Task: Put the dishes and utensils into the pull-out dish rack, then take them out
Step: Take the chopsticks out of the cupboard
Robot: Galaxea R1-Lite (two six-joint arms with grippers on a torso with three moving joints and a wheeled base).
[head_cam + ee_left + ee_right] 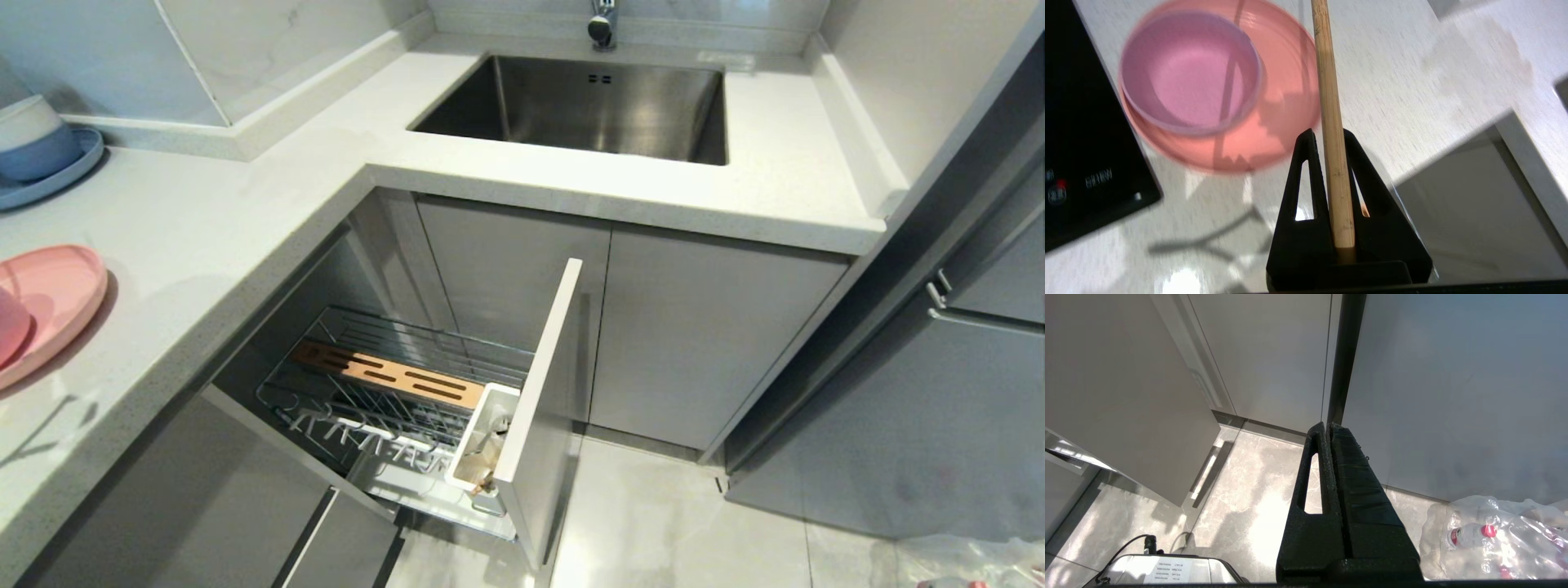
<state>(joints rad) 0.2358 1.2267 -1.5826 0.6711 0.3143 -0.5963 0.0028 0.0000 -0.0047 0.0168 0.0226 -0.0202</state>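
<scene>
- Chopstick (1333, 134) clamped between the closed fingers of the left gripper (1329, 134), its long axis running straight out past the fingertips, in line with the hand.
- Beyond the tips and below, off to one side of the stick, sits the pink bowl (1190, 71) on the pink plate (1286, 102), both on the white counter (1412, 81).
- Farther out, the counter edge drops away; past it the dish rack (392, 384) is pulled open, its white utensil cup (482, 441) at the front corner.
- Judgement: this arm carries; the stick needs tipping end-down over that cup.
- Right gripper (1329, 428) is held level, well above the floor, fingers pressed together, empty, well away from the rack.
</scene>
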